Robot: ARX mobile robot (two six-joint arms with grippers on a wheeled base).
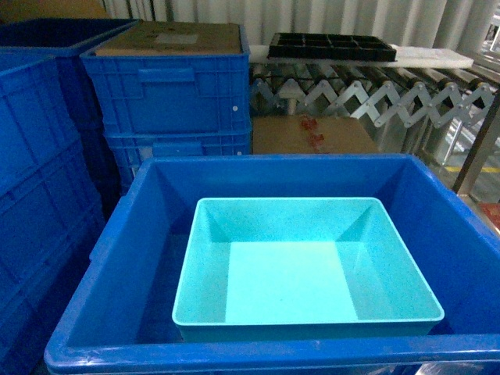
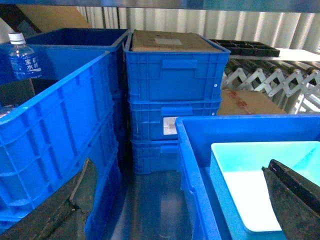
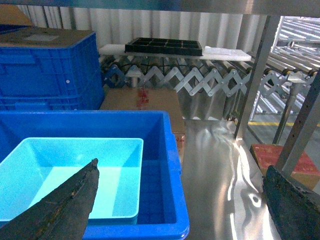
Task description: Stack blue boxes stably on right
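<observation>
While both end effectors, left [image 2: 170, 200] and right [image 3: 185, 200], gape empty, I count two tubs: one turquoise box [image 1: 306, 269] inside one royal-blue box [image 1: 148, 234].

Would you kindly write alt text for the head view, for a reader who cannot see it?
A light turquoise tub sits nested inside a larger royal-blue tub. Ribbed blue crates are stacked behind and to the left, and a black tray rests on a roller conveyor at the back.
</observation>
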